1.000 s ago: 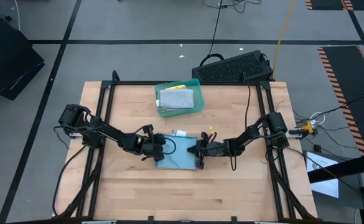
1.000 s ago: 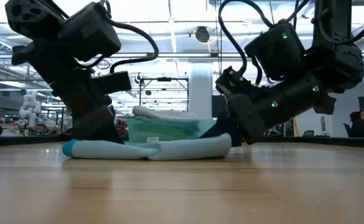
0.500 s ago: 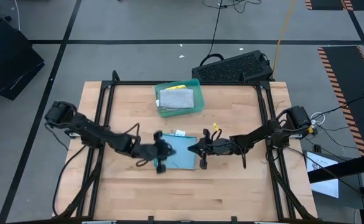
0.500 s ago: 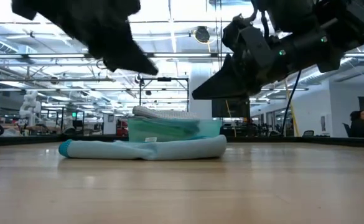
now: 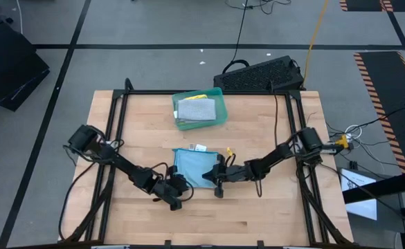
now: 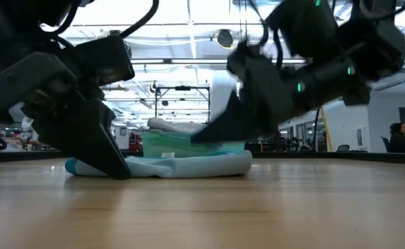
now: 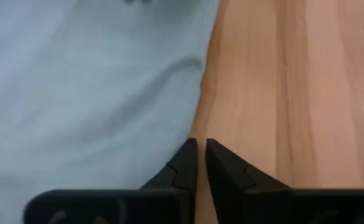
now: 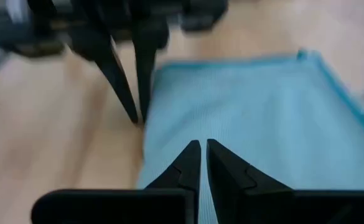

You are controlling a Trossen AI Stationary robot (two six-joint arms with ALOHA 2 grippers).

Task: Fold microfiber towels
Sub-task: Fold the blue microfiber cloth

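The left arm has dropped back to the light blue towel [image 5: 194, 168] and the right arm is in the air above it, left gripper [image 7: 200, 163] and right gripper [image 8: 202, 163] jaws together, empty.

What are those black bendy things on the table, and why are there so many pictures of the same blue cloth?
Those are two robot arms, each ending in a two-finger hand. One picture looks straight down from above, one peeks level across the table, and two come from little cameras on the arms' wrists. On the wooden table lies a light blue soft microfiber towel, folded. The left hand is down at the towel's near left corner, and the right hand is above its near right edge. Both hands have their fingers pinched shut, and neither one is holding anything. Farther back sits a teal plastic tray with a grey folded cloth on top and a bit of yellow cloth peeking out.
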